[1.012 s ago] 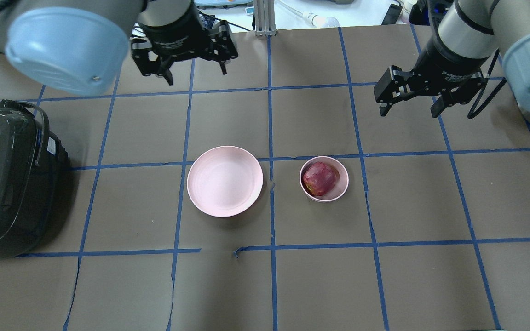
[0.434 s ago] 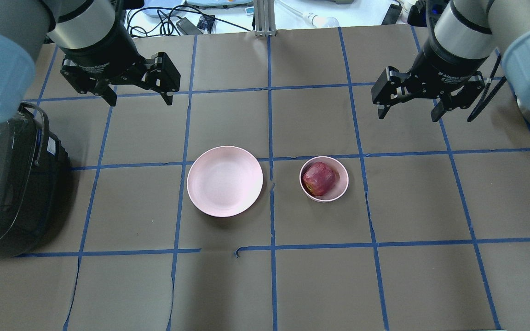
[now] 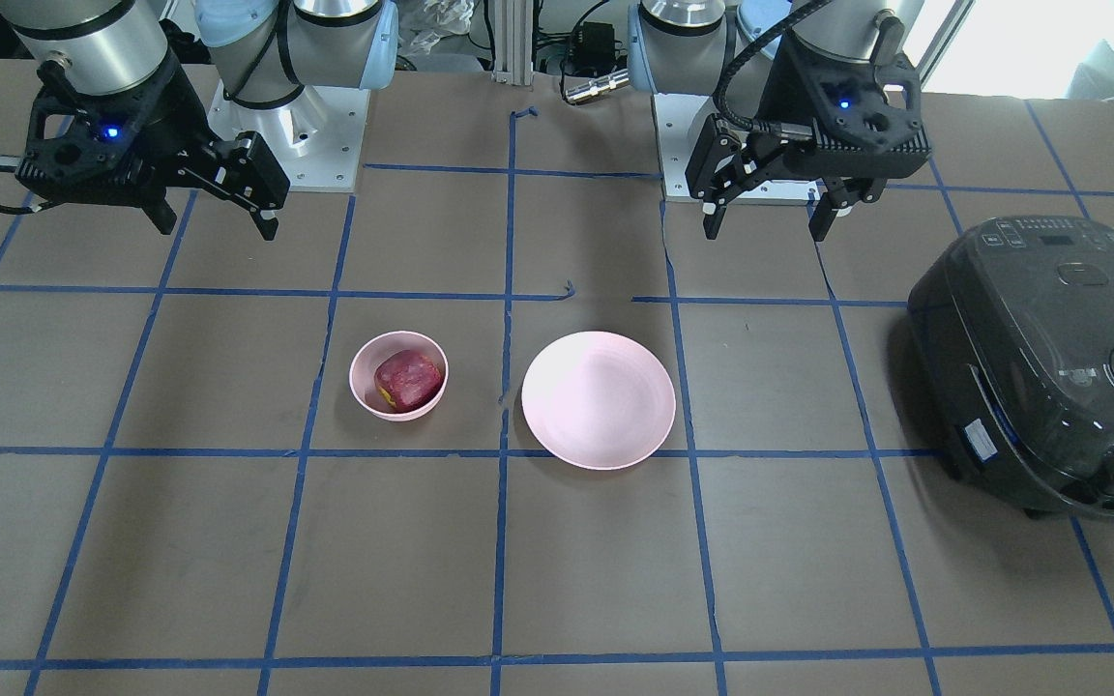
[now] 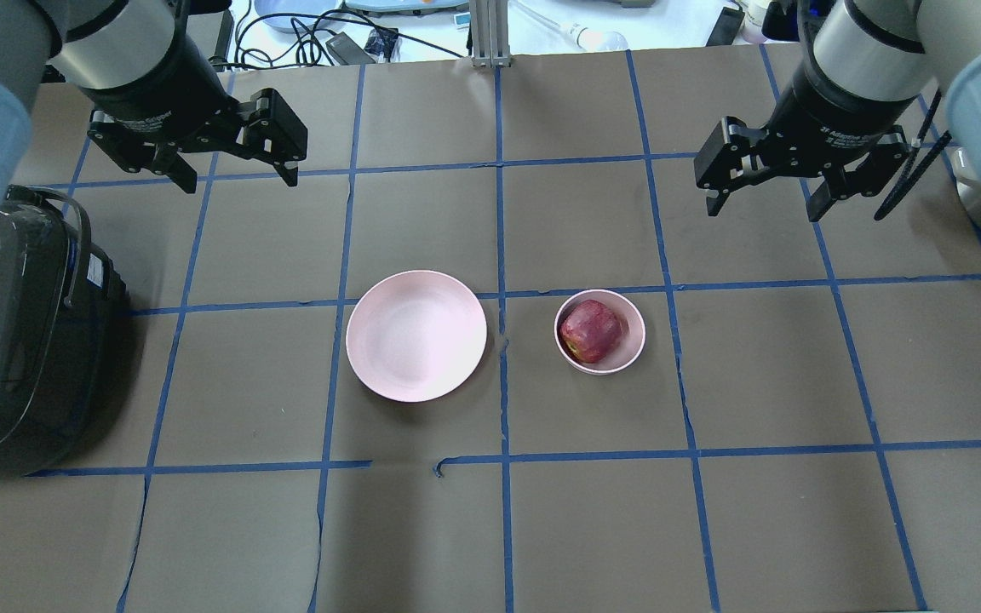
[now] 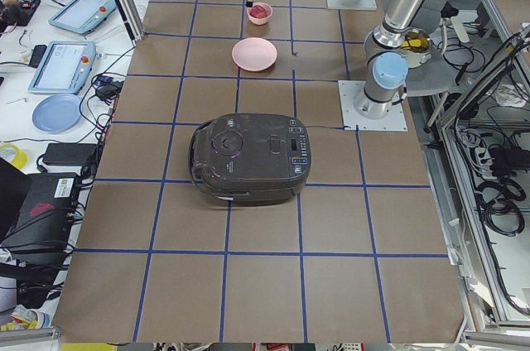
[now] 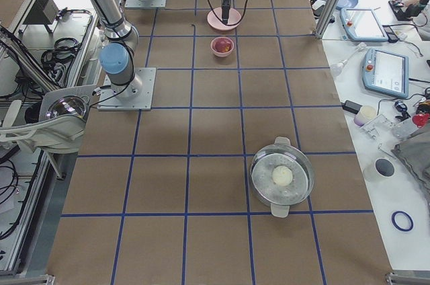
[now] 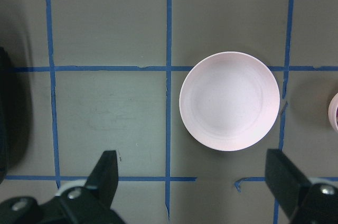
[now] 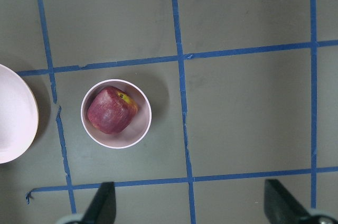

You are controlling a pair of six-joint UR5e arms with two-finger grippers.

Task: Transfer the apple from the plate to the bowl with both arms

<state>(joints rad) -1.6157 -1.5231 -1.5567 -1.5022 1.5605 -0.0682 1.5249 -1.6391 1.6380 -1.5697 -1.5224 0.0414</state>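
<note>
Bench (image 4: 593,528): brown cover with a grid of blue tape lines.

1. Cooker (image 4: 5,332): dark and rounded, lid shut, at the left edge. Contents cannot be seen.
2. Left hand (image 4: 239,180): raised over the bench toward the far-left corner, pointing down. Fingers spread wide, nothing between them. Well apart from the plate.
3. Plate (image 4: 416,335): wide, shallow, pale pink. Stands flat mid-bench, just left of the centre tape line. Its whole inner face shows plain pink in the left wrist view.
4. Bowl (image 4: 627,358): small, deep, pink. Stands upright just right of the centre line, near the plate but not touching it.
5. Apple (image 4: 591,330): dark red with a yellow patch. Lies inside the bowl and fills most of it.
6. Right hand (image 4: 763,209): raised over the bench toward the far-right corner, pointing down. Fingers spread wide, gripping nothing. Well apart from the bowl.
7. Pot (image 6: 299,187): metal, two handles, clear lid on. Stands toward the right edge, well apart from the dishes. A white round lump (image 6: 283,175) shows through the lid.
</note>
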